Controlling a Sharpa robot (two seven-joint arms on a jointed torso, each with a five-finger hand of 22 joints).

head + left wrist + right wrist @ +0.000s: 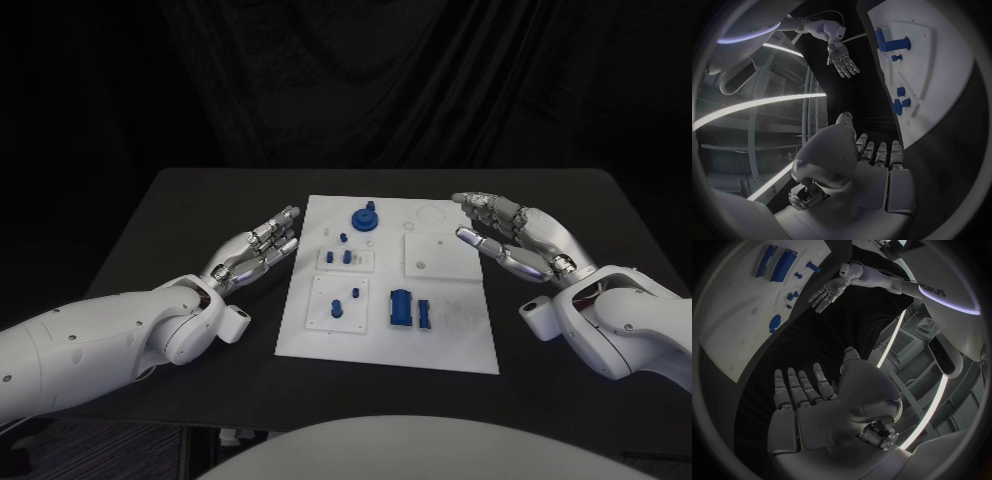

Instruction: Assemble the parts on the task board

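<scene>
The black counter [173,215] carries the flat white rectangular task board [389,290] at the frame's centre, squarely between both arms, probably so either can reach it. Small blue plastic parts [410,309] stand on its left half. The silver left hand [260,250] hovers just left of the board, the silver right hand [512,235] upper right; both have fingers spread, holding nothing.

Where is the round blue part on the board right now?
In the head view, the round blue part stands near the far edge of the task board, between the left hand and right hand.
</scene>
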